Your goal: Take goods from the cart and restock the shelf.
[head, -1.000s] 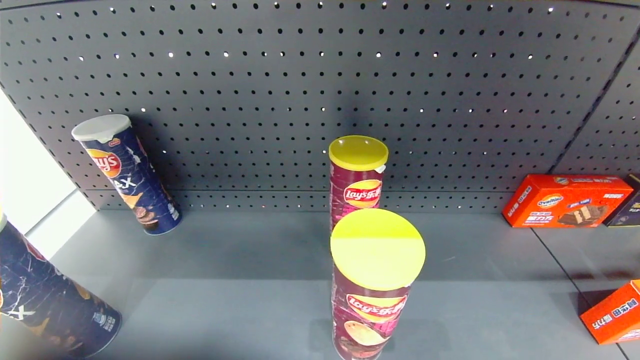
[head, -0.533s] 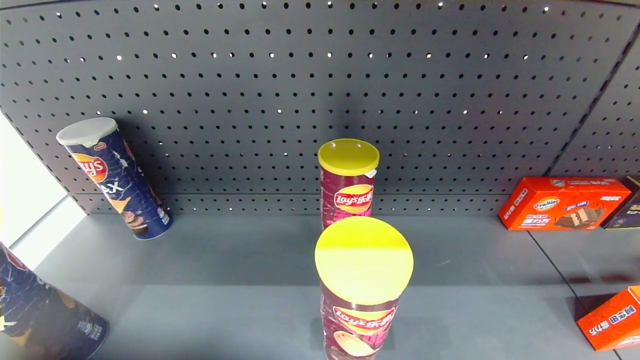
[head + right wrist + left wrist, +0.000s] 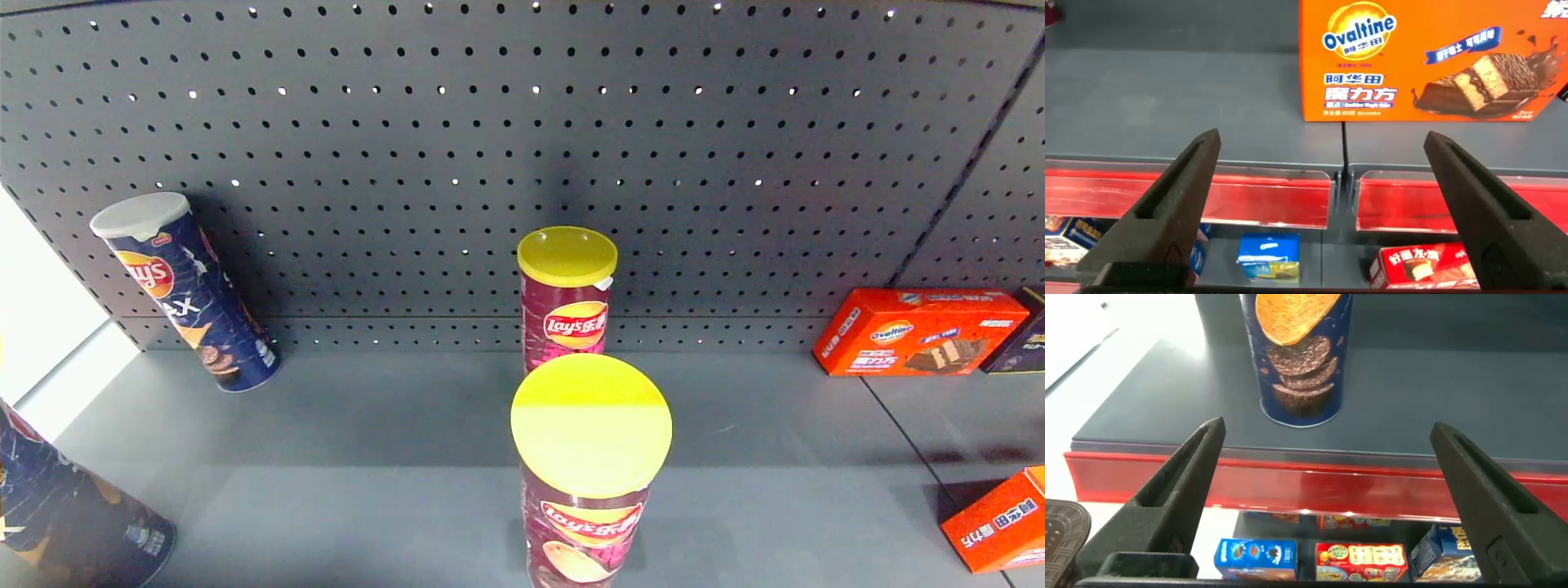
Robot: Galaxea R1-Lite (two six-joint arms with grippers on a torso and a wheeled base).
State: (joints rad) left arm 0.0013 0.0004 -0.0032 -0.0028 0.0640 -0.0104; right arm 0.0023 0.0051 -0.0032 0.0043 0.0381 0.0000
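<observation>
Just beyond the right hand (image 3: pixel 1320 137), the orange box (image 3: pixel 1429 57) bore an oval logo with blue lettering, white characters beneath it and a small blue banner. The near maroon can (image 3: pixel 588 514), the far maroon can (image 3: pixel 565 322) and the dark blue can (image 3: pixel 189 302) each showed a round red-and-yellow logo with white script.

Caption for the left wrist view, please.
Open left gripper faces a dark blue chip can near the shelf's red front edge.

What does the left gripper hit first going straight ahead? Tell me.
Probably the dark blue chip can standing near the shelf front: the open left gripper points at its base, just above the red shelf edge. Depth is hard to judge.
</observation>
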